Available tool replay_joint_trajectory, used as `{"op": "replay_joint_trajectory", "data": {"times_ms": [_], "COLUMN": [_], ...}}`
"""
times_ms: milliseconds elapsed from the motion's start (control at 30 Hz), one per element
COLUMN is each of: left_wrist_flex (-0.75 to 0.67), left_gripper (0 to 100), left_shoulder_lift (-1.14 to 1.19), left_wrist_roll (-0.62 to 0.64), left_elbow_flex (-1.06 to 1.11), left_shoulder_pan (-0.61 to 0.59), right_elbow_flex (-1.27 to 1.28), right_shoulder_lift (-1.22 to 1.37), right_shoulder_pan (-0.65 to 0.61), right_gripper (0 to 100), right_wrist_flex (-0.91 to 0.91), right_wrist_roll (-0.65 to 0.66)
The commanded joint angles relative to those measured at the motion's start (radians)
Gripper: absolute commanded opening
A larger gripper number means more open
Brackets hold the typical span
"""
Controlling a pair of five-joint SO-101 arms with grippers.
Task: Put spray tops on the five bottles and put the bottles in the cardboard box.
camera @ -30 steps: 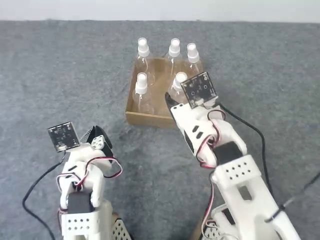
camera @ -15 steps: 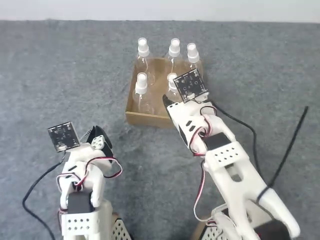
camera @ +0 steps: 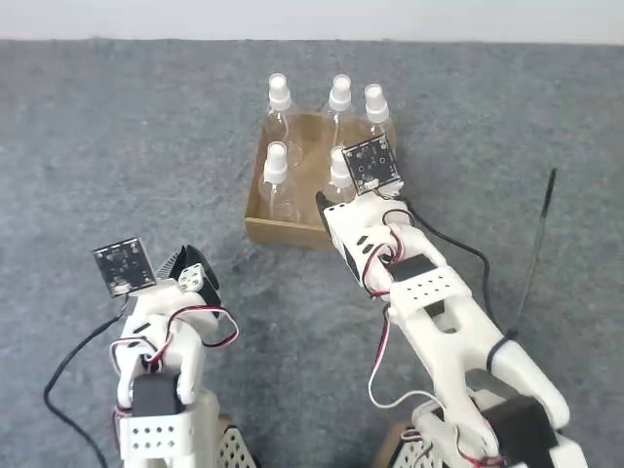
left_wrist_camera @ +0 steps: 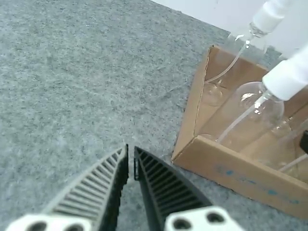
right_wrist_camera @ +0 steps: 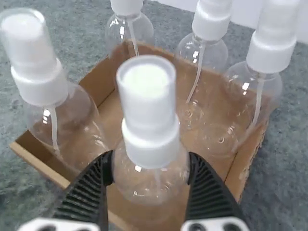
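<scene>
1. High view: the cardboard box held four capped bottles standing free.
2. The fifth bottle sat at its near side, my right claw clamped on its body; a crooked release might have knocked it into its neighbours.
3. My right arm lay stretched over the box wall; my left claw hung closed above the carpet.

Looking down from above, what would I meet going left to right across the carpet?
First the left gripper, fingers closed → cardboard box → black cable. The right gripper, holding a bottle, overlaps the box, so it's left out.
</scene>
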Motion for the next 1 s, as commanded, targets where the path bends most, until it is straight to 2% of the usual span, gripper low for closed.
{"op": "replay_joint_trajectory", "data": {"times_ms": [0,967], "left_wrist_flex": [-0.029,-0.028], "left_gripper": [1,1], "left_shoulder_lift": [-0.015,-0.015], "left_wrist_roll": [-0.009,-0.009], "left_elbow_flex": [-0.013,-0.013], "left_shoulder_pan": [0.0,-0.005], "right_elbow_flex": [-0.075,-0.069], "right_shoulder_lift": [0.015,0.033], "right_shoulder_pan": [0.013,0.018], "right_gripper": [0.6,0.7], "right_wrist_flex": [-0.036,-0.025], "right_wrist_roll": [-0.009,-0.008]}}
